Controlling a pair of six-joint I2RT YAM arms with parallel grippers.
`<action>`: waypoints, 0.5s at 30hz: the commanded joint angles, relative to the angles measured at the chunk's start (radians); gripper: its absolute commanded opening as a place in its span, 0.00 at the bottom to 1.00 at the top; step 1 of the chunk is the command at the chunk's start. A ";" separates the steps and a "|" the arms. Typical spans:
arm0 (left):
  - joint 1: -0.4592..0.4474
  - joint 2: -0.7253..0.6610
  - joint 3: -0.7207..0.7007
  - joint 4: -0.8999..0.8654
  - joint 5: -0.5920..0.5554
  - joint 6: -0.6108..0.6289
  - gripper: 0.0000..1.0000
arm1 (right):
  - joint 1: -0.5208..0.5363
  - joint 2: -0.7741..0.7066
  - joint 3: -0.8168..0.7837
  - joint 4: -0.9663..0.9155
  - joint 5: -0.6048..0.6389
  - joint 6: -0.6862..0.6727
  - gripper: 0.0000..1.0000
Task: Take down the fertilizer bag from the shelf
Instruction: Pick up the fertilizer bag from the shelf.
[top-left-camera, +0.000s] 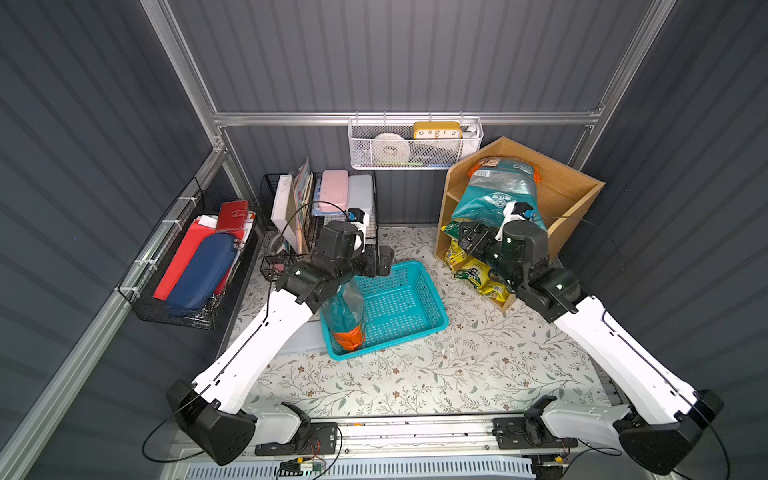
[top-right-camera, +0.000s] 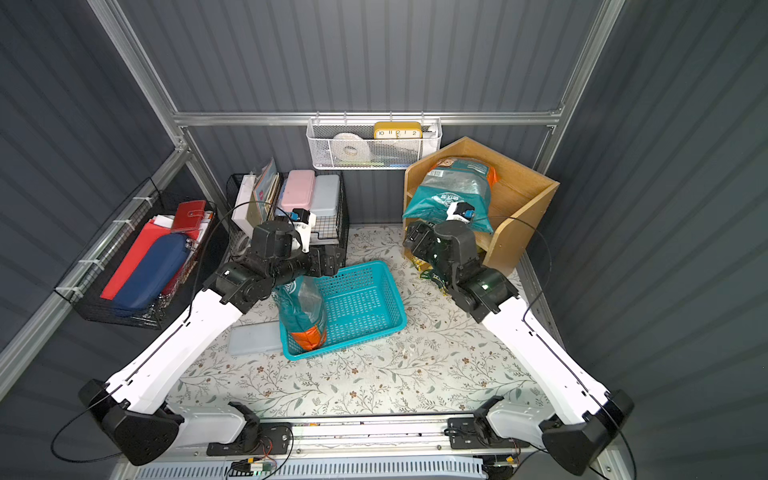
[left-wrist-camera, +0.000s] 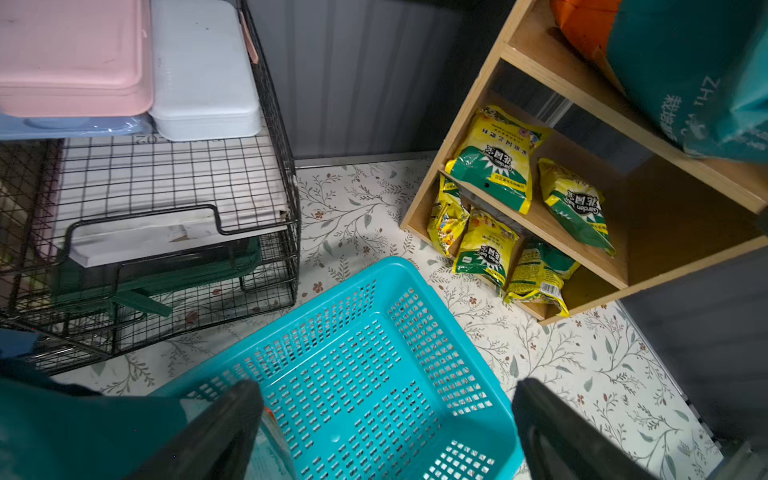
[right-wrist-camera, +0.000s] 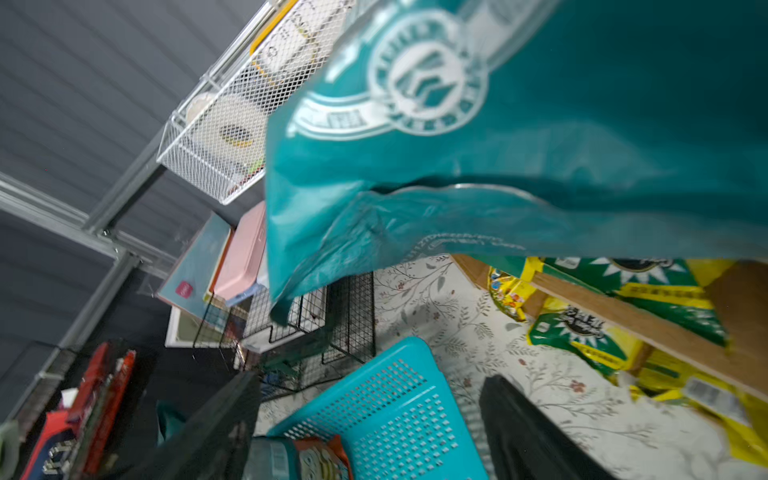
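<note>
A teal fertilizer bag (top-left-camera: 494, 191) (top-right-camera: 451, 187) with orange trim lies on the top tier of the wooden shelf (top-left-camera: 573, 187) (top-right-camera: 523, 187). Its lower end droops over the shelf's front edge. My right gripper (top-left-camera: 467, 239) (top-right-camera: 415, 239) (right-wrist-camera: 370, 386) is open just below that drooping end, nothing between its fingers; the fertilizer bag (right-wrist-camera: 540, 124) fills the upper part of its wrist view. My left gripper (top-left-camera: 384, 259) (top-right-camera: 336, 257) (left-wrist-camera: 386, 390) hangs open over a turquoise basket (top-left-camera: 434, 293) (left-wrist-camera: 390, 262). A second teal and orange bag (top-left-camera: 345, 316) (top-right-camera: 303, 311) stands in that basket's near-left end.
Yellow-green packets (top-left-camera: 478, 274) (left-wrist-camera: 494, 162) fill the shelf's lower tiers. A black wire rack (top-left-camera: 332, 203) (left-wrist-camera: 166, 174) with pink and white boxes stands at the back left. A white mesh basket (top-left-camera: 415, 145) hangs on the rear rail. A grey flat box (top-right-camera: 253, 338) lies left of the turquoise basket.
</note>
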 joint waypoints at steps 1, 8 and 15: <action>-0.005 -0.036 -0.058 -0.014 -0.032 -0.012 0.99 | -0.051 0.044 -0.004 0.277 -0.043 0.137 0.96; -0.006 -0.111 -0.136 -0.025 -0.075 -0.024 0.99 | -0.103 0.103 -0.033 0.431 0.016 0.174 0.99; -0.006 -0.128 -0.145 -0.057 -0.090 -0.023 0.99 | -0.153 0.125 -0.074 0.519 0.097 0.213 0.96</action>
